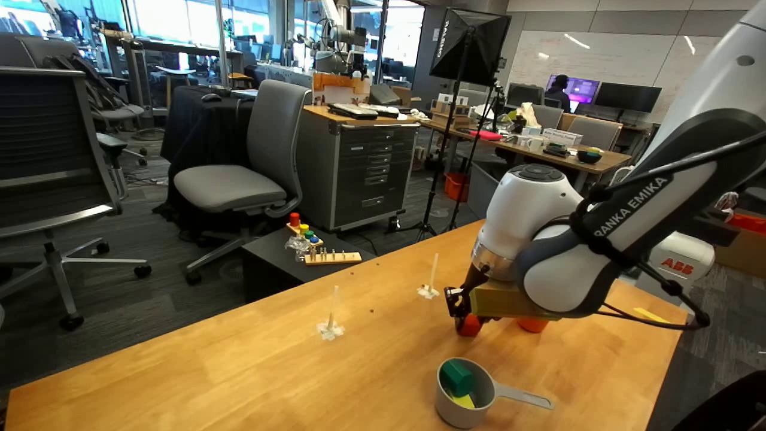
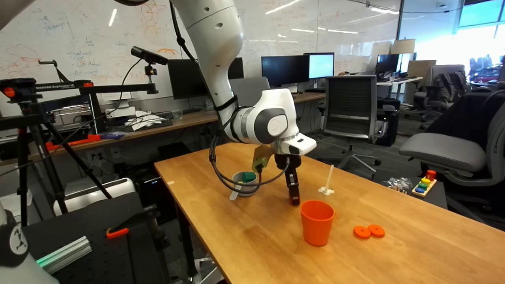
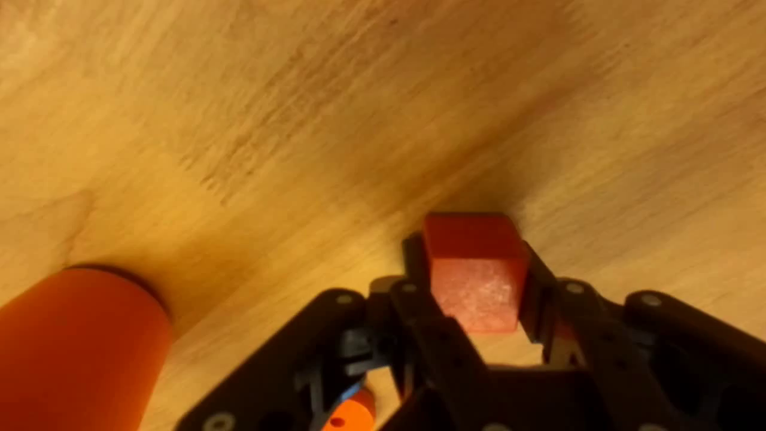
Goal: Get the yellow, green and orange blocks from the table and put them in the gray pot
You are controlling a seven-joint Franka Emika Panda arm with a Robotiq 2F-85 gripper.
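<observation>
End effector (image 3: 472,272) snug around 1 square-edged orange-red block (image 3: 476,293), 1 face deep red, another paler and pinkish.

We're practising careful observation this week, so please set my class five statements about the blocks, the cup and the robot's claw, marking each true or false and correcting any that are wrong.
1. The green block is inside the gray pot. True.
2. The claw is wide open and holds nothing. False: it is closed on the orange-red block.
3. The orange cup stands upright on the table. True.
4. The yellow block is inside the orange cup. False: it is in the gray pot.
5. Two orange discs lie on the table. True.
</observation>
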